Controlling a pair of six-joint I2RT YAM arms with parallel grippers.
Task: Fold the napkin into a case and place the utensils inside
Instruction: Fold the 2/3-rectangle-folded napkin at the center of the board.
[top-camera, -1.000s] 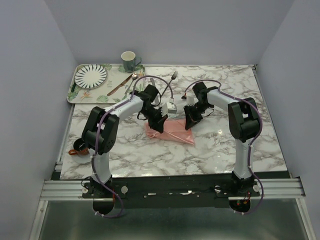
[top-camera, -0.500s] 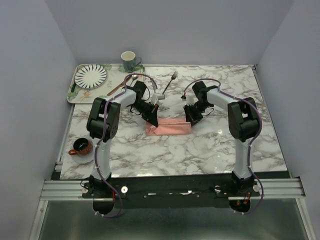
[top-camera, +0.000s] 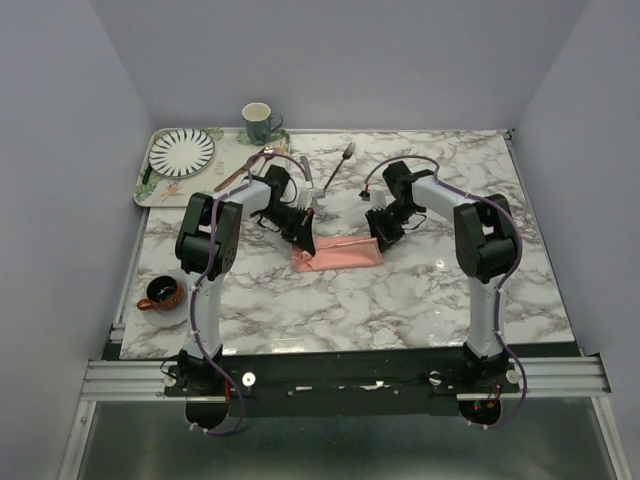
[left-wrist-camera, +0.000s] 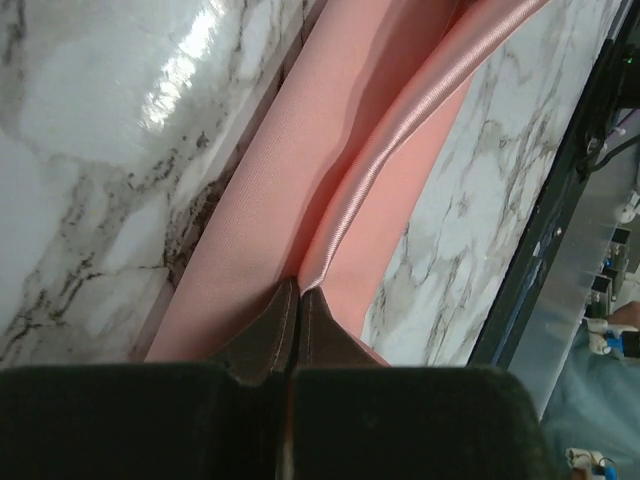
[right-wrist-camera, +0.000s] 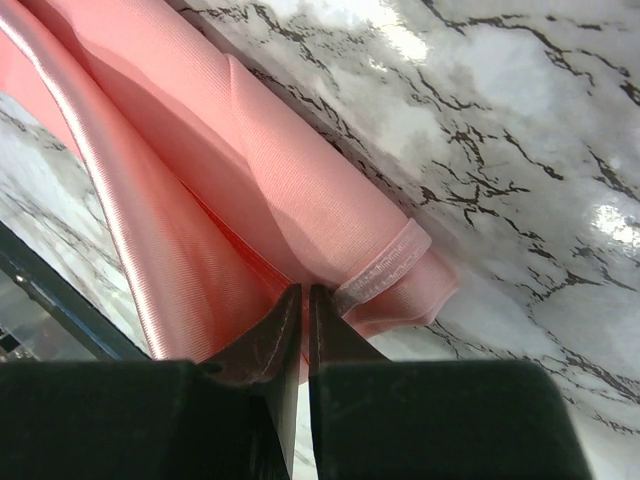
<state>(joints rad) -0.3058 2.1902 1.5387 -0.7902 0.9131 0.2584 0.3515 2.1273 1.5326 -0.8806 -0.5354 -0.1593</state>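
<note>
Two tools pinch the soft salmon-pink cloth napkin (top-camera: 340, 252), folded narrow, central on the marble table (top-camera: 420, 300): left tool (left-wrist-camera: 295, 290) clamps its left end, right tool (right-wrist-camera: 303, 295) its right. Light, limp, probably slippery; folded corners look the safest hold.

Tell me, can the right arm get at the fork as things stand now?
Probably not yet. Its fingers are shut on a fold of the napkin. The fork lies on bare marble beyond the napkin with nothing between, so after letting go the way looks free.
</note>
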